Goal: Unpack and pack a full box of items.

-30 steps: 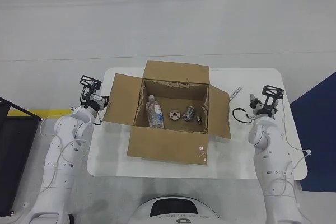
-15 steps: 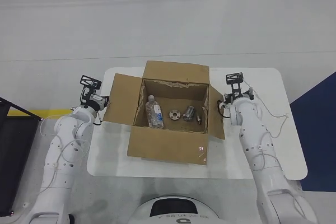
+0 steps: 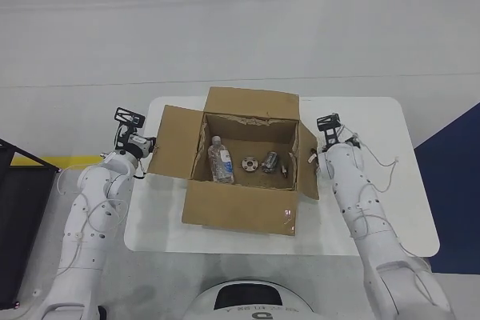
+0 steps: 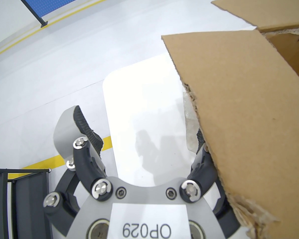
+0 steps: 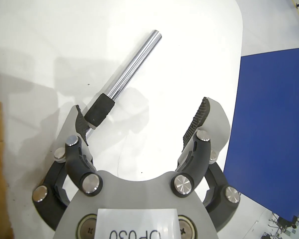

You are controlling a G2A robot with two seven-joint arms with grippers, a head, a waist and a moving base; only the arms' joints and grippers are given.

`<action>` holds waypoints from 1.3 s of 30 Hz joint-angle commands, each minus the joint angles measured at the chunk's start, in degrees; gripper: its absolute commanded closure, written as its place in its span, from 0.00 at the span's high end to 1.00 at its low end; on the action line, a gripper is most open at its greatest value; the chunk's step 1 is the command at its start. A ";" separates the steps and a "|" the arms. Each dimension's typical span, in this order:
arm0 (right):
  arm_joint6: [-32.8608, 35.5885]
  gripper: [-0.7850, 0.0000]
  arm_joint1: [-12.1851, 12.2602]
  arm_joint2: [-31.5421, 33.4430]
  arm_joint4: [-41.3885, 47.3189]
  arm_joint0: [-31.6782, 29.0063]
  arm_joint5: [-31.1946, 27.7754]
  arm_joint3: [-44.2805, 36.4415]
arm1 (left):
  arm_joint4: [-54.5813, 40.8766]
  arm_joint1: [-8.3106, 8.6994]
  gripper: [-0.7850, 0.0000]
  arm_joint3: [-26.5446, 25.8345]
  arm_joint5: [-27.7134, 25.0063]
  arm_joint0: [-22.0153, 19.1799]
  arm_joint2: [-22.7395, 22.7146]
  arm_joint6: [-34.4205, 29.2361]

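Gaping brown cardboard box (image 3: 240, 206), ragged torn edges

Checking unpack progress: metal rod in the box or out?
Out. The metal rod lies on the table beside the box, by the open right gripper.

The left arm (image 3: 92, 220) and the right arm (image 3: 360, 208) are white, built of rounded segments. A thin cable (image 3: 382, 166) runs beside the right one. The left gripper (image 4: 139, 130) and the right gripper (image 5: 142, 111) each have a grey metal plate, black links, silver screws and a white label. The fingers (image 5: 194, 123) carry black ribbed pads.
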 commanded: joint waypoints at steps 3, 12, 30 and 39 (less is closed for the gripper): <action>-0.34 0.65 0.48 2.41 0.78 -1.48 -1.36 -1.58 | 0.00 0.00 1.00 0.00 0.00 0.00 0.00 0.00; -0.13 0.26 1.08 5.82 2.52 -3.89 -3.95 -5.57 | 0.00 0.00 1.00 0.00 0.00 0.00 0.00 0.00; -1.33 1.00 2.22 12.88 9.04 1.32 -10.33 -1.12 | 0.00 0.00 1.00 0.00 0.00 0.00 0.00 0.00; -1.38 0.67 3.97 16.26 14.18 7.96 -26.97 11.07 | 0.00 0.00 1.00 0.00 0.00 0.00 0.00 0.00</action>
